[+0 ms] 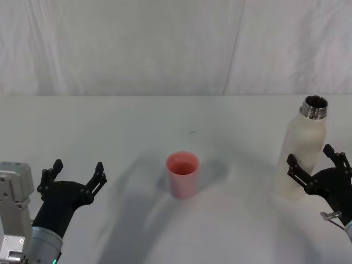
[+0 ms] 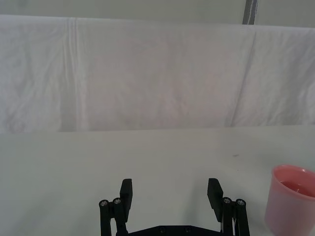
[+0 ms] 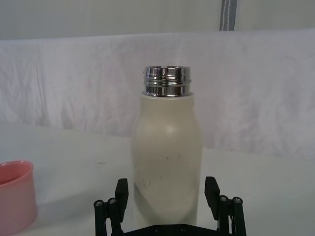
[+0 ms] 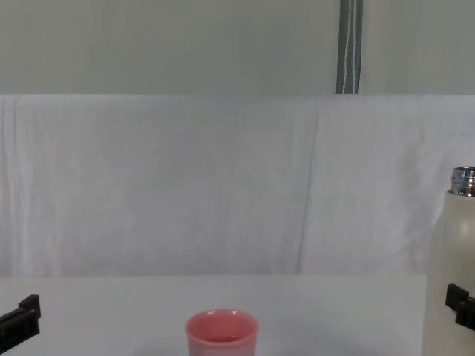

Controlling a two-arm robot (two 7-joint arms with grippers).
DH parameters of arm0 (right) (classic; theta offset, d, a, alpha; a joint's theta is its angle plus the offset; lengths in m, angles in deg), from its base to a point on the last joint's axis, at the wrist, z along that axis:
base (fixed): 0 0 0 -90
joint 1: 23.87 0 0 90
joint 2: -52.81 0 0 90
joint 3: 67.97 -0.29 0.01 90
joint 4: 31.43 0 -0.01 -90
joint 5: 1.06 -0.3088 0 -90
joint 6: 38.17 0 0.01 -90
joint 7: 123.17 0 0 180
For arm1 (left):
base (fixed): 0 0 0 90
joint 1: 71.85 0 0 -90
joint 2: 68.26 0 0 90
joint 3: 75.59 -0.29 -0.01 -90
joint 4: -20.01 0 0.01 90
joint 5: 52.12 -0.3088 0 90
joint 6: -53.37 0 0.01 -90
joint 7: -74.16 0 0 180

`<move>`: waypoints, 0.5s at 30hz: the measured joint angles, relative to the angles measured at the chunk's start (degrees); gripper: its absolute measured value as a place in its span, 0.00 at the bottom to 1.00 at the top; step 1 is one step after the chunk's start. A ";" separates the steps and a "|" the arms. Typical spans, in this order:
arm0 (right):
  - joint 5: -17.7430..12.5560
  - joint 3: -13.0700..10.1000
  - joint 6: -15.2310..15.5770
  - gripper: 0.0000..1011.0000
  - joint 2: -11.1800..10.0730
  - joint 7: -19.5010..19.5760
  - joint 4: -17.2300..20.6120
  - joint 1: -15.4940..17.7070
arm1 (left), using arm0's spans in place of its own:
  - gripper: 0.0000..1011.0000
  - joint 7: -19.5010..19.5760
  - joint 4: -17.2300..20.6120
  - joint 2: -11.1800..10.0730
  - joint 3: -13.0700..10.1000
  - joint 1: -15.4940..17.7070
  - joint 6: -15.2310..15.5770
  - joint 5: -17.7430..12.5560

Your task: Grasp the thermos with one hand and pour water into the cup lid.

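My right hand (image 3: 167,192) is right up front here, black fingers (image 3: 121,191) spread wide on either side of the lower body of the thermos (image 3: 167,167). The thermos sits between them, but I can't tell from the wrist view whether the pads are actually touching it yet; from the head view there looks to be a bit of gap on the inner side. It's standing upright on the white counter (image 1: 137,126), cap off, shiny threaded steel neck open at the top, a few faint scuff marks on the cream body.

The cup lid (image 1: 182,174), the little pink one, stands upright well off to the inner side of my right hand, roughly midway between my two hands. The rim is plain, and something pinkish shows inside, but I can't tell if that's liquid.

My left hand (image 1: 75,177) hangs low over the counter on the far side of the cup lid, fingers wide apart too, gripping nothing. The cup lid sits off to its inner side, clear of it.

Behind everything hangs a wrinkled white cloth (image 4: 223,185).
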 joint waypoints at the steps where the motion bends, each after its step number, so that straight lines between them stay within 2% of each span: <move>1: -0.01 -0.06 0.02 0.99 -0.02 0.00 0.10 0.09 | 0.99 0.00 0.00 0.00 0.00 0.00 0.00 0.00; 15: -0.54 -0.44 0.11 0.99 -0.54 -0.39 1.65 1.88 | 0.99 0.00 0.00 0.00 0.00 0.00 0.00 0.00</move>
